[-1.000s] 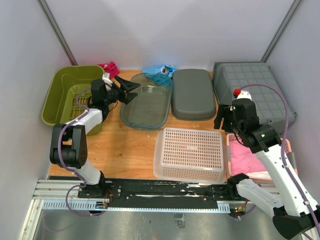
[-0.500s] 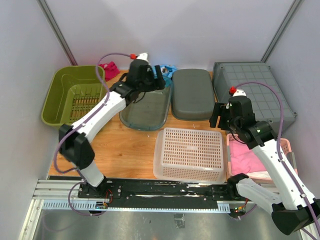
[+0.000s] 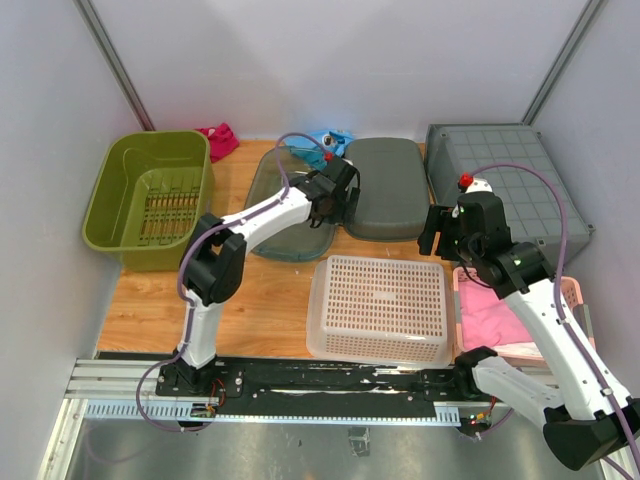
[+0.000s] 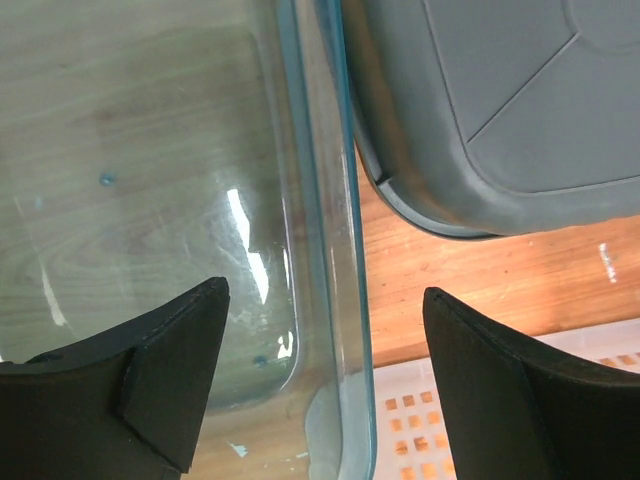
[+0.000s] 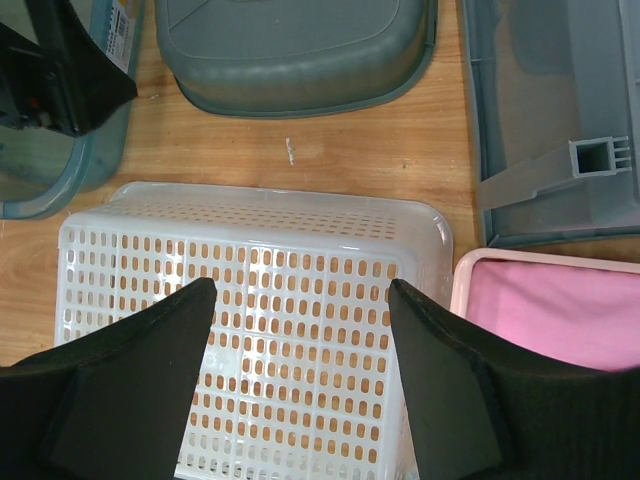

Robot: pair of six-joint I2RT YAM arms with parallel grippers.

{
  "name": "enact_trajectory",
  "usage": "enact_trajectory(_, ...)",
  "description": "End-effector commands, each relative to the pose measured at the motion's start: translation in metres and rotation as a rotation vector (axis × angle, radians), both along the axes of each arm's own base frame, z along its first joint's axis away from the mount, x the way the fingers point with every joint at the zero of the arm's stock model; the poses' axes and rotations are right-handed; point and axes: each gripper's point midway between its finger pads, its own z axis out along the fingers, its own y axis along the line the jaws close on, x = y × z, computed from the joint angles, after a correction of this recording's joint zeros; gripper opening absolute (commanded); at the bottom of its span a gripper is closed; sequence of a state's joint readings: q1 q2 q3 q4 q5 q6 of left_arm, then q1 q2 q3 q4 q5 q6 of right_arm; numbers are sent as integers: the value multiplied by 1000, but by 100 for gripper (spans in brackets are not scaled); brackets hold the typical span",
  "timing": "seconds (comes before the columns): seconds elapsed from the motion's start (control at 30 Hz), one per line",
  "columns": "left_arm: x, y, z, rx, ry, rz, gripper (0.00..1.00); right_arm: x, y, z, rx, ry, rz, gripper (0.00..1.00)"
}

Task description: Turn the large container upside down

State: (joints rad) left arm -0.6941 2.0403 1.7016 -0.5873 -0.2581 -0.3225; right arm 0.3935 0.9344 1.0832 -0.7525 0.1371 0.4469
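Wooden tabletop; pale grey walls on three sides; even light.

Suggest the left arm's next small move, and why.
Probably close the left gripper on the rim of the clear container: the open jaws straddle it, one finger over the inside, one over the gap toward the grey tub, so a grip looks ready.

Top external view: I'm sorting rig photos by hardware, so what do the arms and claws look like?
The left arm and right arm have white links, black joints and a purple cable each. The left claw and right claw have matte black wedge-shaped fingers.
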Motion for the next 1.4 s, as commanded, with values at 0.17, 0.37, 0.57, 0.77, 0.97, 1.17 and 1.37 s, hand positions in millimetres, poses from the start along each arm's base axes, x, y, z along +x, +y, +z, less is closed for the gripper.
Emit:
enact_trajectory(0.17, -6, -10, -22, 15, 49, -40, 65, 2, 2, -1, -22, -7, 24, 70)
enact_trajectory(0.37, -3, -11, -6, -2, 18, -47, 17, 3, 3, 0, -22, -11, 29, 69)
enact_trajectory(0.57, -5, -23, 55, -151, -12, -71, 0, 5, 5, 0, -15, -17, 34, 69)
enact_trajectory(0.77, -16, -33, 144, -494, 20, -140, 0, 7, 7, 1, -11, -20, 41, 68)
enact_trajectory(0.97, -17, -17, 206, -910, 44, -178, 0, 5, 4, 3, -15, -32, 33, 68)
enact_trajectory(1.17, -32, -5, 224, -1235, 128, -227, 0, 3, 3, 2, -15, -31, 34, 68)
enact_trajectory(1.37, -47, 4, 251, -1497, 178, -272, 0, 2, 3, 1, -15, -30, 34, 68)
